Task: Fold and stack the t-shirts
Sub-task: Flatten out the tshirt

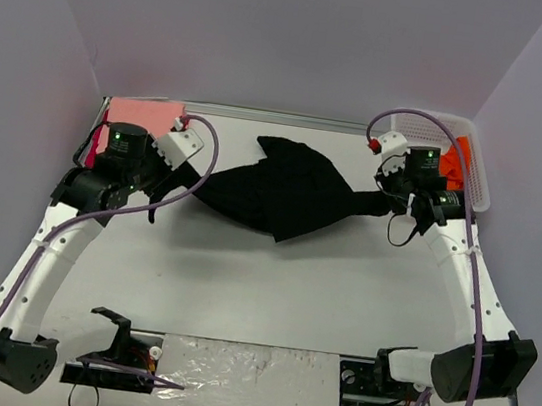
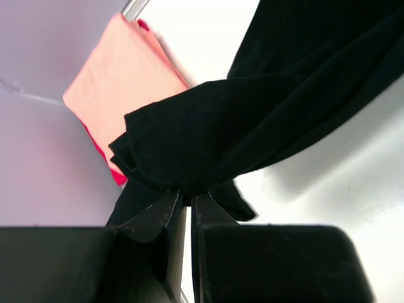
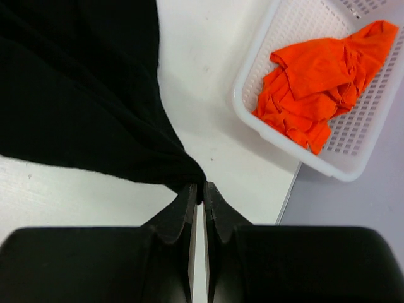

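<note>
A: Where's the black t-shirt (image 1: 288,190)?
B: Slung across the middle of the table (image 1: 240,280) — left gripper (image 2: 187,199) clamped on its left end, right gripper (image 3: 197,189) pinching its right end
A: The others?
B: Pink shirt (image 2: 120,82) atop red shirt (image 2: 104,154), far left — orange shirt (image 3: 319,82) in the basket (image 3: 238,101), far right

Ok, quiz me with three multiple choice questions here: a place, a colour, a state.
1. Where is the orange t-shirt? A in the white basket; B on the floor; C on an arm.
2. What colour is the folded t-shirt at the far-left corner? A green; B salmon-pink; C blue.
3. How is the black t-shirt held? A lying loose; B by one pincer; C by the left pincer and right pincer.
A: it lies crumpled inside the mesh. B: pink cloth shows on top. C: both shut on its ends.
</note>
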### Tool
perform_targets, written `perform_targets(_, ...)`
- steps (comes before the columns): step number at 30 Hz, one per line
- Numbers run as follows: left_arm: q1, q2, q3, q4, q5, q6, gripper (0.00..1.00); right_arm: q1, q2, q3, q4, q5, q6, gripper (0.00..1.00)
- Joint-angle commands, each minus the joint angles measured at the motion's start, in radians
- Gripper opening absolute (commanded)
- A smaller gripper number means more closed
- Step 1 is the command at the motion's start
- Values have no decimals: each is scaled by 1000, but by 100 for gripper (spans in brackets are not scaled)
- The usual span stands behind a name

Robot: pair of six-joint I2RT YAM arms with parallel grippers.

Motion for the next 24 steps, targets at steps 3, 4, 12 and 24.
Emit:
perform_targets(3,35,-129,60,-111,-30,-28,2,-5,-158,-35,-61,69,-7,0)
perform_targets(4,37,-138,71,-122,-26,-31,2,-5,-175,-38,-67,73,-2,0)
perform_targets(12,55,-140,136,-136,-7,-122,3,-11,-201,8,-93,129,36,0)
perform_targets(24,53,151,-257,141,-24,-109,2,-44,158,-137,13,179,36,0)
